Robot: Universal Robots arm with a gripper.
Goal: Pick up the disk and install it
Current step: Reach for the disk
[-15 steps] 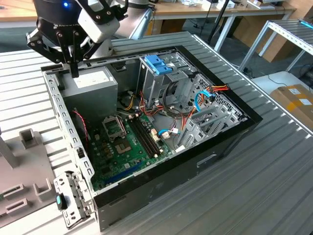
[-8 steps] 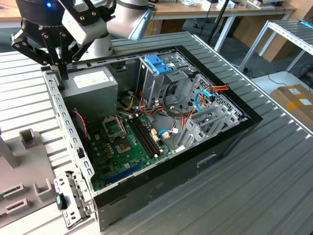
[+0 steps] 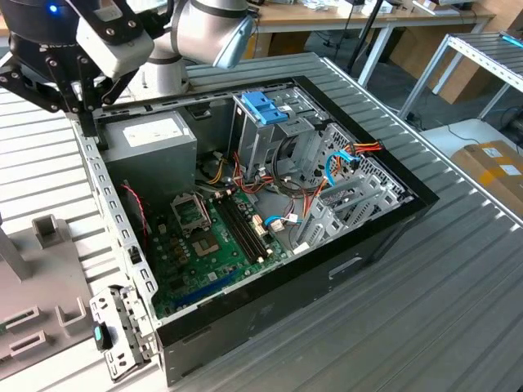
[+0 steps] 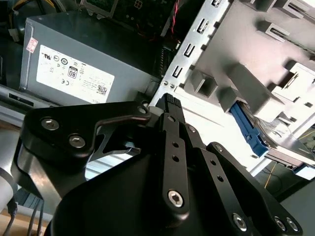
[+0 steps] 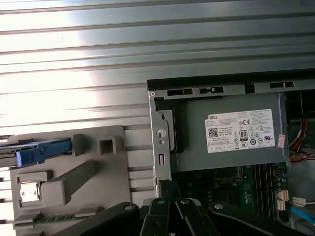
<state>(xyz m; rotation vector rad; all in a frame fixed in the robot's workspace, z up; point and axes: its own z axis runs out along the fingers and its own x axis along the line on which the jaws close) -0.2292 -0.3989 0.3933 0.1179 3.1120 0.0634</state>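
One closed, empty gripper (image 5: 166,187) hangs over the case rim (image 5: 160,132); I judge the disk (image 5: 43,151) stands edgewise in its holder (image 5: 78,172) for grasping.

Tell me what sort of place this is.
Probably a robotics lab or workshop: a robot arm reaches over an open computer case lying on a ribbed metal table, with wooden benches behind.

— Where is there open room?
— Over the ribbed table (image 3: 425,310) on the exterior view's right, and above the low motherboard (image 3: 204,245).
— What blocks the way?
— The tall drive cage (image 3: 270,139), its cables (image 3: 351,155), the power supply (image 3: 151,143), and the case's rear wall (image 3: 114,212) right under the gripper (image 3: 84,118). The grey fixture (image 5: 74,172) has blocks just beside the disk (image 5: 42,152).
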